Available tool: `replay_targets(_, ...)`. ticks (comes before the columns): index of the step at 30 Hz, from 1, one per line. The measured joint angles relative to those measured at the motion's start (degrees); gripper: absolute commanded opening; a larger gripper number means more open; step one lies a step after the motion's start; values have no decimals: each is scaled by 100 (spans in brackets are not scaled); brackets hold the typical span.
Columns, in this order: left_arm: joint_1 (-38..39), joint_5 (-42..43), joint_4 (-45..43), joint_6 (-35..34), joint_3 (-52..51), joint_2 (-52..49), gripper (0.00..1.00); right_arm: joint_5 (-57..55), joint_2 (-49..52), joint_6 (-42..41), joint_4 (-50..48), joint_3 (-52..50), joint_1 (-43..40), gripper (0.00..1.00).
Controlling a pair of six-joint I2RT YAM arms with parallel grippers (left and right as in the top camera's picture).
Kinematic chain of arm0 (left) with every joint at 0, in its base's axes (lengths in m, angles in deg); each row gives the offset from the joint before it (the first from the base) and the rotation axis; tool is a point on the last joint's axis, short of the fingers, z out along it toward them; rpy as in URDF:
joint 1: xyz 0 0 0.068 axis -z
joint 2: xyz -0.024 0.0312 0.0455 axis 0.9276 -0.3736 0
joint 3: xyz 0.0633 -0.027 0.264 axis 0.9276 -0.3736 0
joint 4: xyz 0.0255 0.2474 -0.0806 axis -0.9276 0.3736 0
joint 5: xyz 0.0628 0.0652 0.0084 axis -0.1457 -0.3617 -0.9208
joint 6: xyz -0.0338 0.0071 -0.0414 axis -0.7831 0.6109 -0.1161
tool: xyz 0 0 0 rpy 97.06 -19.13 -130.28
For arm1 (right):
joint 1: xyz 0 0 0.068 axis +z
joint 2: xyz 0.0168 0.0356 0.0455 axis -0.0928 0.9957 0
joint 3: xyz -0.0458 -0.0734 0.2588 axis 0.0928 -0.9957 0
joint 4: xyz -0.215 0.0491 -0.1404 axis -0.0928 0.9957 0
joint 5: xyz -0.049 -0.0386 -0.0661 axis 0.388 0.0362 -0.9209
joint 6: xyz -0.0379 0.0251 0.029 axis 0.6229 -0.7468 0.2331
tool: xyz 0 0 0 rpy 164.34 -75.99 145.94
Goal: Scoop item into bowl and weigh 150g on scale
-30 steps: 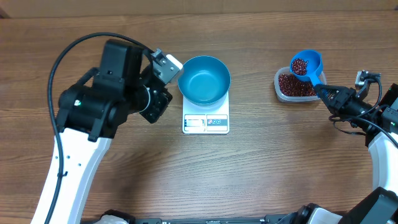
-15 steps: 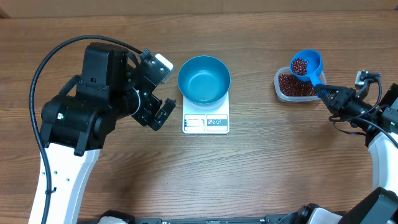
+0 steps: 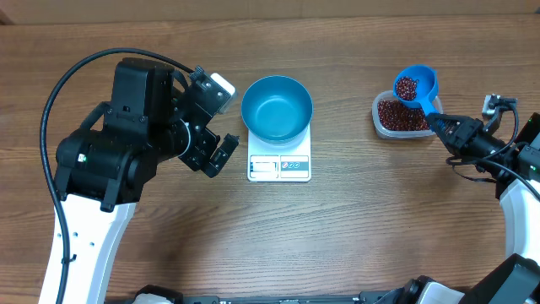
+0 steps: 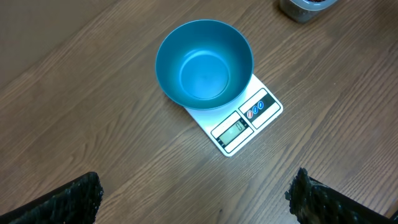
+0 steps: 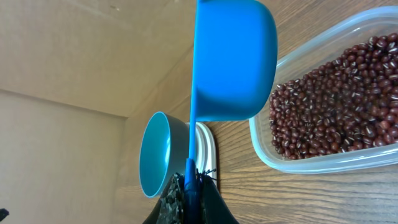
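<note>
Beans [image 3: 403, 116]: tiny ovals, dark red-brown with a dull sheen. Most lie in a loose heap in the tub, and a small load sits in the scoop.
Tub [image 3: 377, 118]: clear thin plastic, a rounded rectangle with a rolled rim. It stands on the right of the table, well apart from the scale.
Scoop [image 3: 418, 84]: smooth bright blue plastic, a round cup on a thin flat handle. The cup is held over the tub's far rim.
Right gripper [image 3: 440, 124]: black fingers pinched tight on the end of the scoop's handle.
Bowl [image 3: 277, 108]: round, deep and bright blue, with a smooth bare inside. It sits on the scale and overhangs its far edge.
Scale [image 3: 279, 167]: flat white square with a display and a blue-marked panel along the near edge.
Left gripper [image 3: 218, 120]: jaws spread wide, holding nothing. It is just left of the bowl and scale, touching neither. The textured black pads [image 4: 68, 199] show in the lower corners of the wrist view.
Table [image 3: 354, 228]: brown wood grain, with a bare stretch between the tub and the bowl.
</note>
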Motion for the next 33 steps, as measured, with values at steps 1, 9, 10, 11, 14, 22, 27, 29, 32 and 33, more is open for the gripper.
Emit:
replay_targets(1, 0, 0, 0, -2, 0, 0, 99, 13, 0, 0, -4, 0, 0, 4)
replay_targets(9, 0, 0, 0, 0, 0, 0, 100, 76, -2, -4, 7, 26, 0, 4)
replay_targets(10, 0, 0, 0, 0, 0, 0, 100, 74, 0, -4, 15, 52, 0, 4)
replay_targets(11, 0, 0, 0, 0, 0, 0, 100, 76, 0, -2, 15, 85, 0, 4)
replay_targets(14, 0, -2, -2, 0, 0, 0, 100, 81, 0, -2, 0, 164, 0, 4)
replay_targets(22, 0, -85, -186, 0, 0, -35, 100, 79, -2, -2, 2, 175, 0, 4)
replay_targets(27, 0, -138, -323, 0, 7, -304, 100, 81, -2, -2, 0, 175, 0, 4)
replay_targets(29, 0, -155, -323, 0, 7, -496, 100, 83, 0, -2, 0, 175, 0, 4)
replay_targets(32, 0, -155, -334, 0, 7, -767, 100, 83, -2, 0, -2, 175, 0, 4)
replay_targets(33, 0, -157, -361, 0, 7, -868, 99, 85, 0, -4, 2, 175, 0, 4)
